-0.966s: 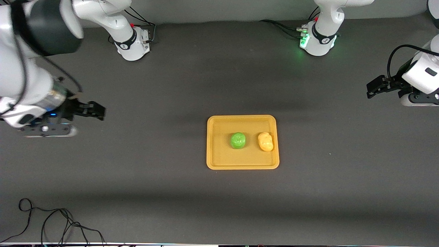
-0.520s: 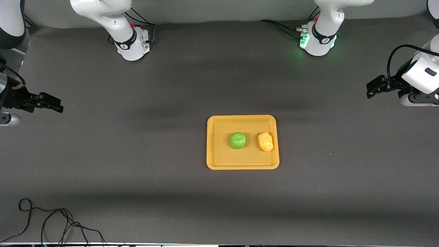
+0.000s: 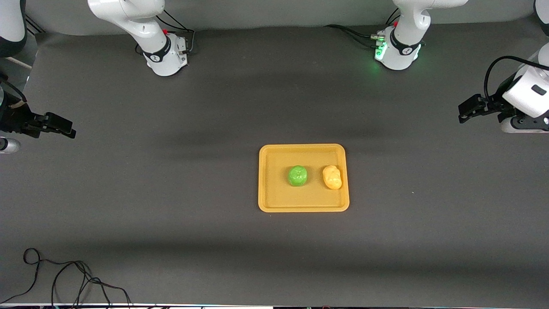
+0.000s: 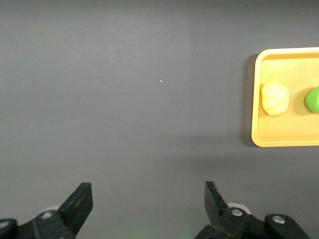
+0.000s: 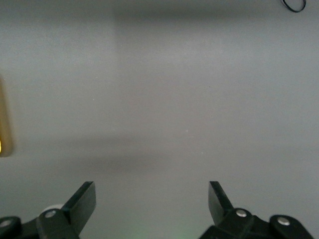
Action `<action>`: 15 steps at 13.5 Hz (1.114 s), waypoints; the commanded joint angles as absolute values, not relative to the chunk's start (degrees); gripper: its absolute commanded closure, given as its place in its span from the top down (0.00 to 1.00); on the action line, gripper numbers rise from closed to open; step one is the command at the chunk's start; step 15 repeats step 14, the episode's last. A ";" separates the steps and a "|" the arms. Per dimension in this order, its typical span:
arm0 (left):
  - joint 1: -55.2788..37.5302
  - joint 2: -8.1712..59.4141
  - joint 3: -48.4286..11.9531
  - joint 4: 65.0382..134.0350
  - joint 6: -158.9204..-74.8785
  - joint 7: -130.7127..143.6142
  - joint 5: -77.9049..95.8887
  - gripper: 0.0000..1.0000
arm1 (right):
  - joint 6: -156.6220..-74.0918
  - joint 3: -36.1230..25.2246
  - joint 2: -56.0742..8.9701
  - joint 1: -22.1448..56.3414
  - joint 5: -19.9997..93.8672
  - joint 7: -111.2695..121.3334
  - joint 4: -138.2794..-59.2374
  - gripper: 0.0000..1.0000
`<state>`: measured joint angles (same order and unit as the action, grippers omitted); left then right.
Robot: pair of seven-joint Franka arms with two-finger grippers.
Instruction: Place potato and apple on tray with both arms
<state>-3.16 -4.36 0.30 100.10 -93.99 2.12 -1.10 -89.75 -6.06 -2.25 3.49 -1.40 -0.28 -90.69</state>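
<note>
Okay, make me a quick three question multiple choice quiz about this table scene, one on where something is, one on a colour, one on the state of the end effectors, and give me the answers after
1. Where is the potato?
A. On the tray, beside the apple, toward the left arm's end
B. On the bare table
C. In an end effector

2. What colour is the apple?
A. Red
B. Green
C. Purple

3. How are the two end effectors?
A. Both shut on fruit
B. One holds the tray
C. Both open and empty

Answers:
1 A, both fruits lie inside the tray's rim.
2 B, it is bright green.
3 C, the left end effector and the right end effector hang over bare table at their own ends, fingers apart.
</note>
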 commanded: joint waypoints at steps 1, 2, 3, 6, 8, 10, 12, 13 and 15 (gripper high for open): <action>-3.25 -4.13 0.35 99.23 -92.72 2.90 -0.79 1.00 | -87.29 -6.24 -1.49 2.99 -0.09 -1.84 -90.97 1.00; -3.25 -4.13 0.35 99.23 -92.72 2.90 -0.79 1.00 | -87.10 -6.24 -1.41 3.08 -0.09 -1.93 -91.05 1.00; -3.25 -4.13 0.35 99.23 -92.64 2.90 -0.79 1.00 | -87.01 -6.07 -1.32 3.25 -0.09 -2.02 -91.05 1.00; -3.25 -4.13 0.35 99.23 -92.72 2.90 -0.79 1.00 | -87.01 -5.98 -1.32 3.25 -0.17 -1.85 -90.97 1.00; -3.25 -4.13 0.35 99.23 -92.72 2.90 -0.79 1.00 | -87.01 -5.98 -1.23 3.25 -0.18 -1.85 -90.97 1.00; -3.25 -4.13 0.44 99.23 -92.72 2.90 -0.79 1.00 | -87.01 -5.98 -1.23 3.25 -0.18 -1.84 -90.97 1.00; -3.25 -4.13 0.35 99.23 -92.72 2.90 -0.79 1.00 | -87.01 -5.98 -1.06 3.25 -0.18 -1.85 -90.88 1.00; -3.25 -4.13 0.35 99.23 -92.72 2.90 -0.79 1.00 | -87.01 -5.98 -1.14 3.25 -0.18 -1.76 -90.44 1.00; -3.25 -4.13 0.35 99.23 -92.64 2.90 -0.79 1.00 | -86.92 -5.98 -1.14 3.25 -0.18 -1.76 -90.44 1.00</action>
